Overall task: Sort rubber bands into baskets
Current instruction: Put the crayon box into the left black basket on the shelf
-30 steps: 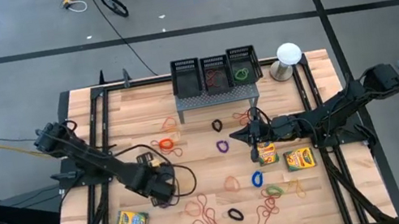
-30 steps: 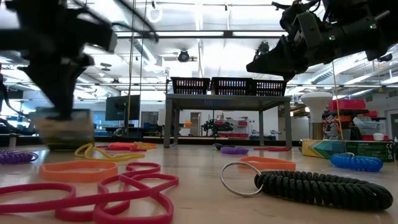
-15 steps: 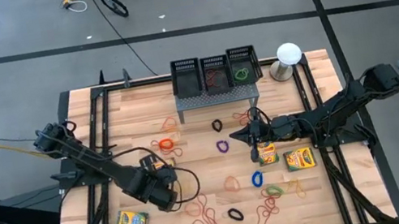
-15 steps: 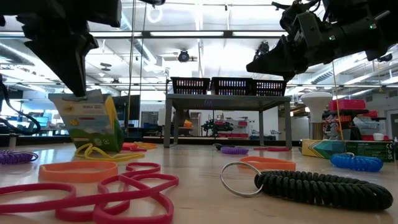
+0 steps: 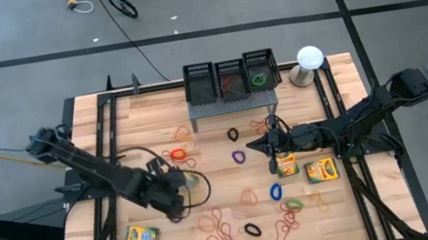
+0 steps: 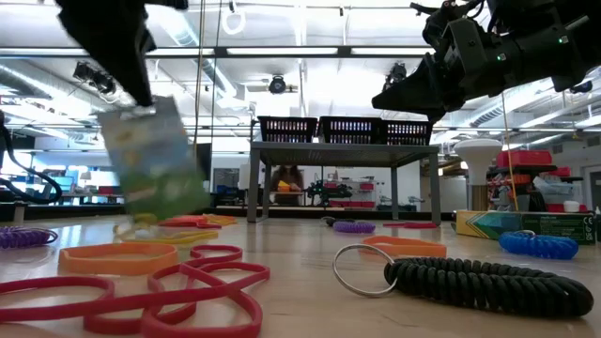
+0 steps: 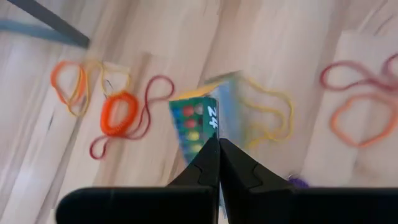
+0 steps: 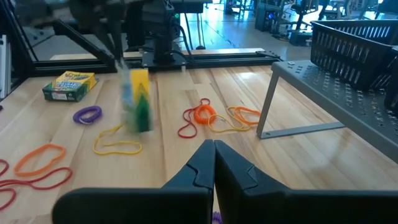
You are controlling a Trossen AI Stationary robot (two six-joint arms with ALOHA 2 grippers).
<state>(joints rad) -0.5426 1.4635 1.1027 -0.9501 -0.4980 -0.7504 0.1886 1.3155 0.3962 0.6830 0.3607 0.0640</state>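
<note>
Rubber bands [image 5: 219, 225] in several colours lie loose over the wooden table. Three black baskets [image 5: 230, 76] stand in a row on a grey perforated stand [image 5: 233, 106] at the far edge; two hold bands. At the table's near left, my left gripper [image 5: 174, 186] is shut on a yellow-green crayon box [image 6: 155, 158], which hangs above a yellow band [image 8: 118, 147]. My right gripper [image 5: 266, 140] hovers shut near the table's middle, above the bands, touching nothing. My left gripper pinches the crayon box by its upper end [image 7: 209, 132] between its two fingers. The fingers slant down onto it from above. The box [image 8: 138, 99] hangs below them, tilted, clear of the table.
Three more crayon boxes lie on the table: one near left [image 5: 141, 237], two at the right [image 5: 321, 171] [image 5: 285, 163]. A white round-topped object [image 5: 309, 60] stands at the far right. A black coiled band on a key ring [image 6: 470, 282] lies near the front edge.
My left gripper has risen, staying shut on the crayon box. The box stood on the table half a second ago; now it hangs tilted, clear of the wood. The yellow band beneath it stays where it lay.
</note>
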